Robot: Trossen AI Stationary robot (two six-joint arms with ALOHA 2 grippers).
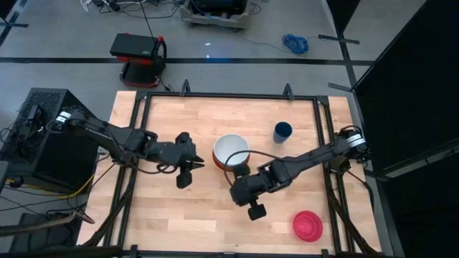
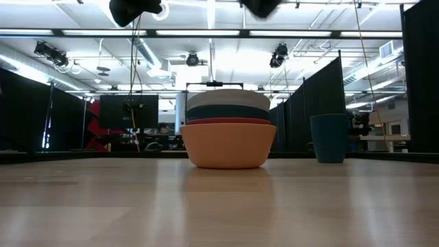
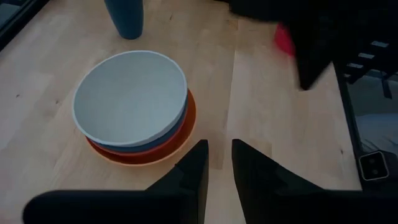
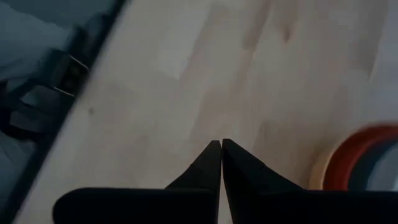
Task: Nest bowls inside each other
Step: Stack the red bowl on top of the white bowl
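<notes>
Four bowls sit nested mid-table: the white bowl (image 1: 231,148) inside the teal bowl (image 2: 226,112), inside the red-orange bowl (image 2: 226,122), inside the large orange bowl (image 2: 227,145). You see the dark blue cup (image 1: 282,131) upright and the magenta-pink bowl (image 1: 308,225) overturned, both apart. Your left gripper (image 1: 188,166) hovers slightly parted and empty; your right gripper (image 1: 254,210) is clenched on nothing.

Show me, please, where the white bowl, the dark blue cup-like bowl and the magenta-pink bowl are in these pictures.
white bowl (image 1: 231,149): high view, on its inner bottom.
dark blue cup-like bowl (image 1: 282,132): high view, on its opening.
magenta-pink bowl (image 1: 308,225): high view, on its upturned base.
</notes>
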